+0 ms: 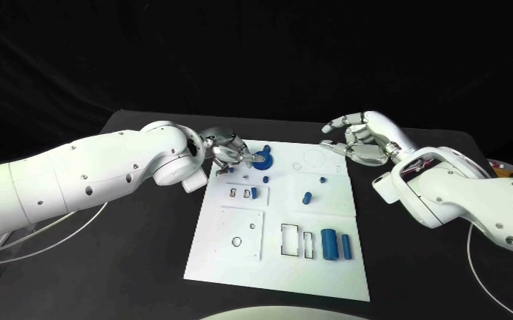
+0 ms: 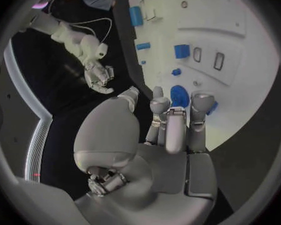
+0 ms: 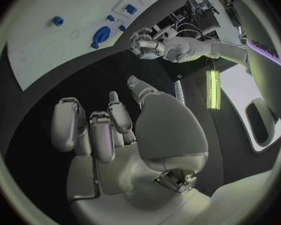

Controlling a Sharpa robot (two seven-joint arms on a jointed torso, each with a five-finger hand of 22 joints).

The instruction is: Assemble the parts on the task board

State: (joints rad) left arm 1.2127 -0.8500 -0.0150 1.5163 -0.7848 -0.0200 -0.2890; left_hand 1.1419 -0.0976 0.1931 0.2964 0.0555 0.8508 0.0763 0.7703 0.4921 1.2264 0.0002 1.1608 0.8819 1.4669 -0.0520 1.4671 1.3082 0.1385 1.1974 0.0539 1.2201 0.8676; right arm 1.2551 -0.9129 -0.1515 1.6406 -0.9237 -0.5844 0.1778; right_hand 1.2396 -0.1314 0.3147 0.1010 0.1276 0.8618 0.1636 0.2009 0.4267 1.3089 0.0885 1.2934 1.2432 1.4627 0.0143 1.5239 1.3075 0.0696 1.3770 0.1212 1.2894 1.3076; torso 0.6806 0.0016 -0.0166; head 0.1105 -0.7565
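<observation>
The white task board (image 1: 280,261) lies mid-table. At its far left corner sits a blue round part (image 1: 262,161), and my left hand (image 1: 227,150) hovers right at it, fingers stretched toward it and thumb apart, nothing pinched. In the left wrist view the fingertips (image 2: 202,101) end at the round part (image 2: 178,95), with a small blue piece (image 2: 213,107) beside one. My right hand (image 1: 359,140) hangs over the table past the board's far right corner, fingers loosely bent and apart, holding nothing. Two blue cylinders (image 1: 336,245) stand side by side near the board's front right.
Small blue pieces (image 1: 307,198) are scattered over the board's middle, one (image 1: 266,179) just in front of the round part. Rectangular slots (image 1: 290,238) and a small ring outline (image 1: 236,241) mark the board's near half. Black table (image 1: 139,261) surrounds it.
</observation>
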